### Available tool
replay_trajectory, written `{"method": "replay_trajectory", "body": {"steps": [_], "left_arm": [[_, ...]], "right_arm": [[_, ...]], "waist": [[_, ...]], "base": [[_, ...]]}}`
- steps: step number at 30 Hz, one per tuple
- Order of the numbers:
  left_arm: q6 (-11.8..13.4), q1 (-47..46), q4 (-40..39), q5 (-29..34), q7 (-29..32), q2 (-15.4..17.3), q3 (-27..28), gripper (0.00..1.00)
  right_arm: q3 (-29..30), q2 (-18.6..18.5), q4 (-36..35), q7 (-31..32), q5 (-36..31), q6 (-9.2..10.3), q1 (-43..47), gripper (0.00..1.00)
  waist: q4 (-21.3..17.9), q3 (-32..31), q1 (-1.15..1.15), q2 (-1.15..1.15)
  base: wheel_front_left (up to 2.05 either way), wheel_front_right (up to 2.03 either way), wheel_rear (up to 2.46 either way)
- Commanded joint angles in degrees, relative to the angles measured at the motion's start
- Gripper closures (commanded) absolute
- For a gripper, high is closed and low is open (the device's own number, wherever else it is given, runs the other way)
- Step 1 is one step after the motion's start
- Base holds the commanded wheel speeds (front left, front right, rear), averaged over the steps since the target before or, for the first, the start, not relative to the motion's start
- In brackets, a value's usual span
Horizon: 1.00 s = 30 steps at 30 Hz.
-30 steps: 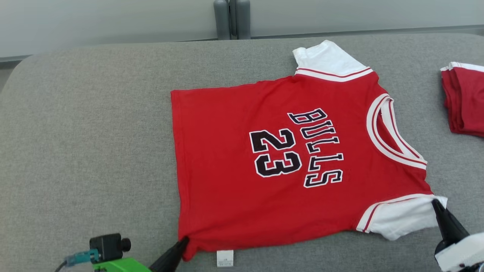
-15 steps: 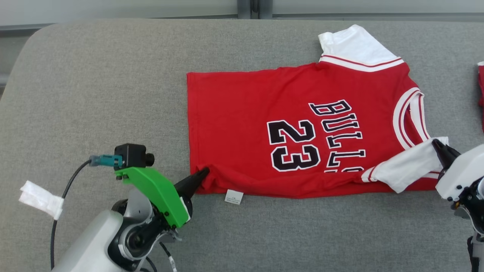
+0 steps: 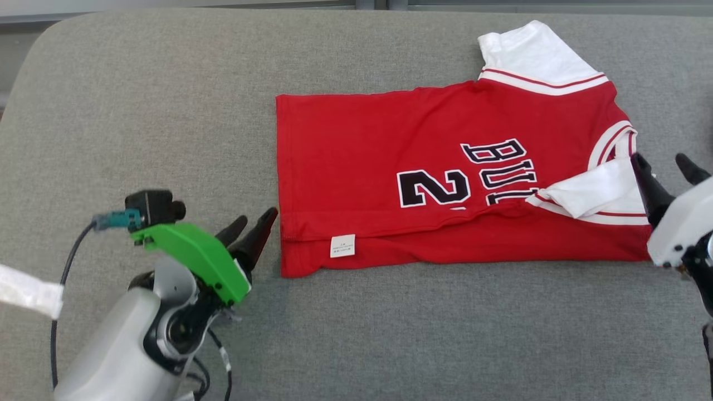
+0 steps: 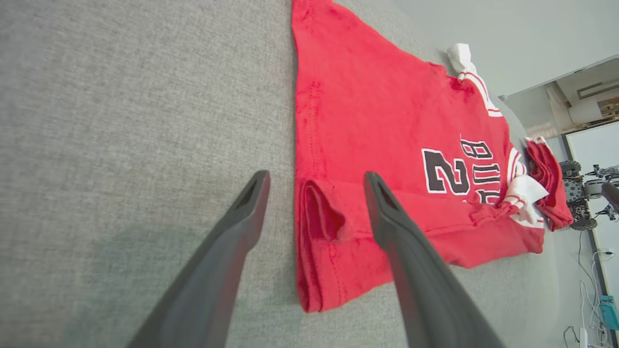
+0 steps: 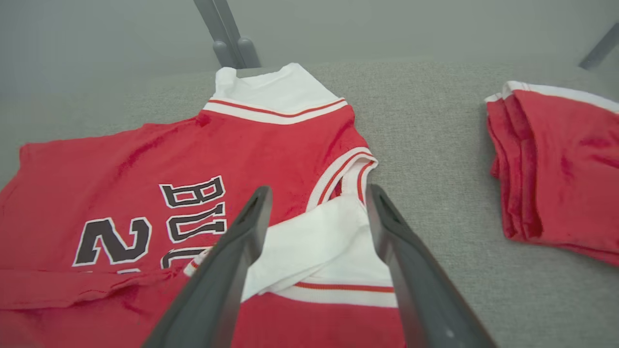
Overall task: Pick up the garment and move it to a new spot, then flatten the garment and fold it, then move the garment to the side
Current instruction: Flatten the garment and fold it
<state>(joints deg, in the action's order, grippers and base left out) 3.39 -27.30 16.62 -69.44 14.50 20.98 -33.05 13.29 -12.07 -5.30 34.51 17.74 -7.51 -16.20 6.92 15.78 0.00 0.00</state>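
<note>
Jersey: red basketball shirt with white sleeves and striped white neck trim, lying on the grey fabric-covered bench. It sits right of centre in the head view, with its hem toward the robot's left and its neck toward its right.
Fold: the near long edge is turned over onto the front and hides most of the black "3" and the last letters of "BULLS". A small white care label shows on the turned strip near the hem.
Sleeves: the near sleeve lies folded in across the chest beside the neck; the far sleeve lies flat, pointing away from the robot.
Left end effector: fingers spread and empty, low by the hem's near corner. In the wrist view one finger is over the grey cover and the other over the turned strip.
Right end effector: fingers spread and empty at the neck end. In the wrist view they flank the folded-in sleeve.
Second garment: folded, red with white trim, on the bench to the right, apart from the jersey.
</note>
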Motion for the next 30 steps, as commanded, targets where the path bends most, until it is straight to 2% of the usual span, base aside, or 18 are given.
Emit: {"method": "replay_trajectory", "body": {"steps": [1, 5, 8, 13, 18, 27, 28, 29, 30], "left_arm": [[-0.4, 3.5, -1.4, 0.9, -1.2, 1.1, 0.0, 0.00], [-0.3, 10.8, -7.6, 0.8, -0.9, 3.8, -2.0, 0.00], [0.4, 13.1, -9.0, 0.9, -0.8, 4.9, -2.4, 0.00], [0.6, 11.0, -8.6, 0.1, -1.1, 3.1, -1.7, 0.00], [0.0, 9.4, -6.6, -0.1, -1.3, 1.3, -1.8, 0.00], [-2.6, 8.7, -4.5, -3.5, 1.4, -1.1, -2.5, 0.00], [-2.9, 8.5, -4.2, -3.6, 1.7, -1.4, -2.8, 0.02], [-3.5, 8.3, -4.0, -4.0, 2.1, -1.8, -3.0, 0.46], [-4.0, 8.2, -3.8, -4.3, 2.6, -2.1, -3.3, 0.62]], "right_arm": [[-0.9, -1.3, -1.2, -0.5, 0.3, 0.04, 3.4, 0.00], [-1.3, -5.6, -4.1, 0.4, -0.3, 0.05, 11.2, 0.00], [-1.1, -8.1, -4.3, 0.7, -1.7, 0.03, 14.1, 0.00], [0.7, -7.0, -1.6, 1.2, -3.0, 0.05, 12.4, 0.00], [0.1, -6.1, 0.5, 3.4, -3.2, 0.05, 11.1, 0.00], [0.4, -4.4, 2.7, 6.3, -2.5, 0.05, 11.1, 0.00], [0.3, -4.1, 3.1, 6.7, -2.3, 0.05, 10.9, 0.00], [0.3, -3.7, 3.7, 7.1, -2.0, 0.05, 10.7, 0.00], [0.1, -3.6, 4.1, 7.5, -2.0, 0.05, 10.6, 0.00]], "waist": [[-0.7, -0.7, 0.00, 0.00], [-0.9, 0.6, 0.00, 0.00], [-0.6, 2.6, 0.00, 0.00], [0.3, 4.8, 0.00, 0.00], [0.7, 5.4, 0.00, 0.00], [0.1, 6.2, 0.00, 0.00], [0.1, 6.4, 0.00, 0.00], [0.0, 6.6, 0.00, 0.00], [-0.1, 6.7, 0.00, 0.00]], "base": [[0.00, 0.00, 0.00], [0.00, 0.00, 0.00], [0.00, 0.00, 0.00], [0.00, 0.00, 0.00], [0.00, 0.00, 0.00], [0.00, 0.00, 0.00], [0.00, 0.00, 0.00], [0.00, 0.00, 0.00], [0.00, 0.00, 0.00]]}}
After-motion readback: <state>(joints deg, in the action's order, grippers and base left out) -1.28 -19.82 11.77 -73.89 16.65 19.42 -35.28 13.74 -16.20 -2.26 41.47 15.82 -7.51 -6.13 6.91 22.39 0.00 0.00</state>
